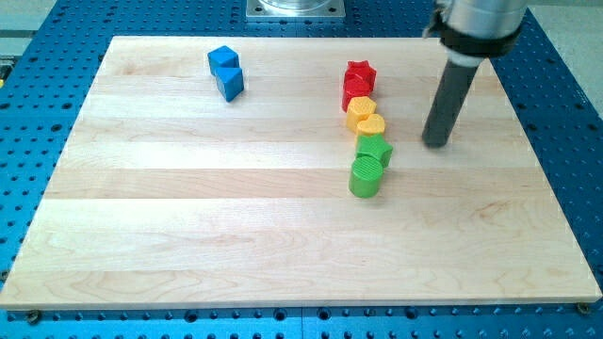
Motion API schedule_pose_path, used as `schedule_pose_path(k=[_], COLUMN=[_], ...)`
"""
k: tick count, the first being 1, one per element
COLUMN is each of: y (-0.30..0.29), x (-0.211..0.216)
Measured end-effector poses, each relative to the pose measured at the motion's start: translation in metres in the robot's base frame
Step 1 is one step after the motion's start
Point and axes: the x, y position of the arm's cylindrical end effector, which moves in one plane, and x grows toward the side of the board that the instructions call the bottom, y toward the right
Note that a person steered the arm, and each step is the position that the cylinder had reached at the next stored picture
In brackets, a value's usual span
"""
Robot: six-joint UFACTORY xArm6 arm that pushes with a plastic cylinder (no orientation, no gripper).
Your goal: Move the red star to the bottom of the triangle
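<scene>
The red star (359, 72) sits at the top of a column of blocks right of the board's centre. The lower of two touching blue blocks at the upper left looks like the triangle (230, 84); the upper one is a blue cube (221, 59). My tip (435, 143) rests on the board to the right of the column, about level with the green star and apart from every block. The red star is up and to the left of the tip.
Below the red star the column runs down through a red round block (355, 93), a yellow hexagon (359, 109), a yellow heart (371, 124), a green star (375, 149) and a green cylinder (366, 177). The wooden board (188, 207) lies on a blue perforated table.
</scene>
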Motion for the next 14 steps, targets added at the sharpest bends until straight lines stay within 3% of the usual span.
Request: schedule_pose_path(k=[1, 4, 5, 7, 8, 11, 12, 14], y=[0.006, -0.181, -0.119, -0.164, -0.213, -0.259, -0.315, -0.342], x=[-0.077, -0.089, -0.106, -0.16, -0.084, -0.039, -0.001, -0.019])
